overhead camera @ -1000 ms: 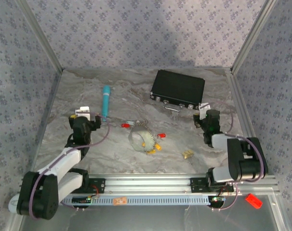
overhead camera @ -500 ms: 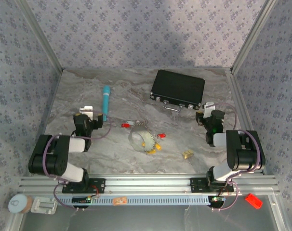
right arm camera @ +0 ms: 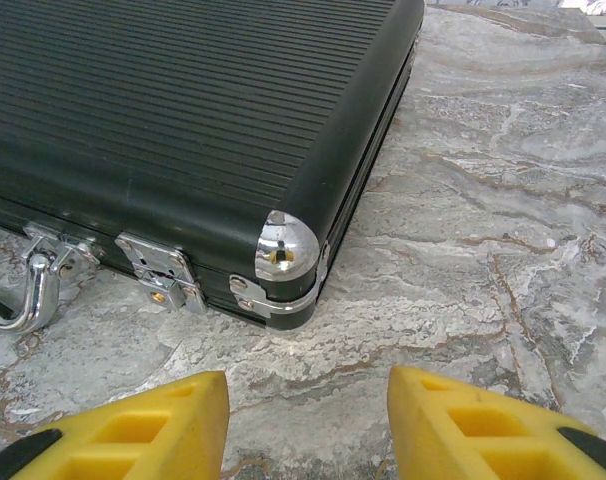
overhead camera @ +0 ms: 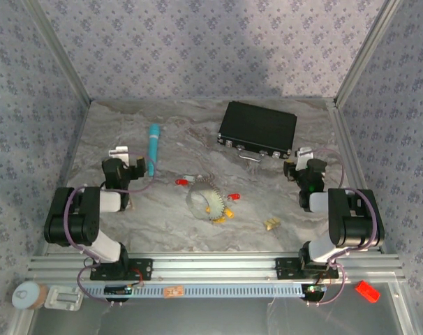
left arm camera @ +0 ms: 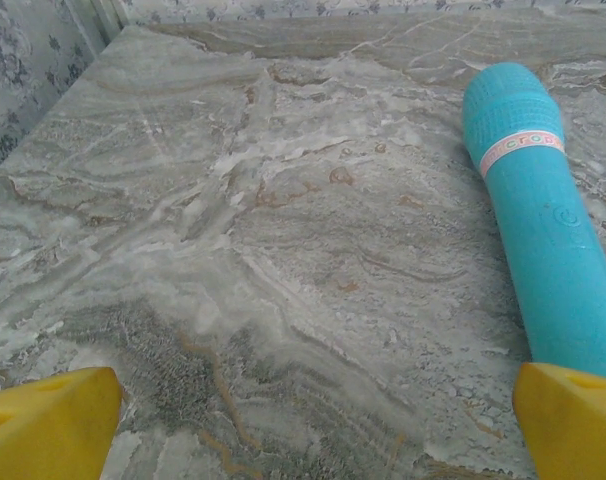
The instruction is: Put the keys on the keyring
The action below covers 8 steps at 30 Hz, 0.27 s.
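Note:
The keyring [overhead camera: 201, 199], a thin silvery wire loop, lies mid-table. Around it are the keys, with a red tag [overhead camera: 181, 182] to its left, another red tag [overhead camera: 234, 196] to its right and yellow tags [overhead camera: 225, 211] at its near right. A small brass-coloured piece [overhead camera: 271, 223] lies further right. My left gripper [overhead camera: 120, 156] [left arm camera: 319, 425] is far left of the ring, wide open over bare table, beside the teal tube [left arm camera: 543, 240]. My right gripper [overhead camera: 303, 156] [right arm camera: 308, 420] is open with nothing between its yellow fingers, just short of the black case's corner [right arm camera: 283, 250].
The teal tube [overhead camera: 153, 148] lies at the back left and the black case [overhead camera: 258, 130] at the back right. Metal frame posts and patterned walls close in the table. A red object [overhead camera: 367, 291] and a tape roll [overhead camera: 28, 295] sit beyond the near rail.
The left arm has folded back over its base, and its gripper has shifted slightly back. The right arm has barely moved. The keys and ring have not moved.

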Motion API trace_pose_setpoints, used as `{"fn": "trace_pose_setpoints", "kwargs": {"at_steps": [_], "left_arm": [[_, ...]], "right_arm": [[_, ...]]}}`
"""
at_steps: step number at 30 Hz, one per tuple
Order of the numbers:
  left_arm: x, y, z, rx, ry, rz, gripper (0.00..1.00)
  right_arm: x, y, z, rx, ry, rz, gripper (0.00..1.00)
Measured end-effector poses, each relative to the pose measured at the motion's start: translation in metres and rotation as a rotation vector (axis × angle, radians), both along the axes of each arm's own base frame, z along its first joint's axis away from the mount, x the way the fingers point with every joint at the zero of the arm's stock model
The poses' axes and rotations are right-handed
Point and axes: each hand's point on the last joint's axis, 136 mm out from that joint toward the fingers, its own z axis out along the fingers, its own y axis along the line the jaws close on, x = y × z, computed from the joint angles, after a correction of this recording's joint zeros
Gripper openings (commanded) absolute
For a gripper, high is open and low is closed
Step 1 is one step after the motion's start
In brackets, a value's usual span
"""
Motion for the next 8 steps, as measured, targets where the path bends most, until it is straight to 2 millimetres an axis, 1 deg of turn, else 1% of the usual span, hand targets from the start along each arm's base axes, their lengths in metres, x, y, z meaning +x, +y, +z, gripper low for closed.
{"fn": "trace_pose_setpoints", "kwargs": {"at_steps": [4, 6, 7, 8], "left_arm": [[0.0006, -0.0004, -0.0019, -0.019, 0.012, -0.012, 1.00], [0.0009, -0.0007, -0.0020, -0.024, 0.014, -0.014, 1.00], [0.0009, -0.0008, -0.0020, -0.024, 0.014, -0.015, 1.00], [0.0010, -0.0013, -0.0019, -0.025, 0.013, -0.018, 1.00]], "right_arm": [[0.0000, 0.0000, -0.0001, 0.000, 0.000, 0.000, 0.50], [0.0000, 0.0000, -0.0001, 0.002, 0.001, -0.001, 0.56], [0.0000, 0.0000, -0.0001, 0.005, 0.001, -0.002, 0.83], [-0.0001, 0.0001, -0.0002, 0.010, 0.001, -0.004, 0.99]]}}
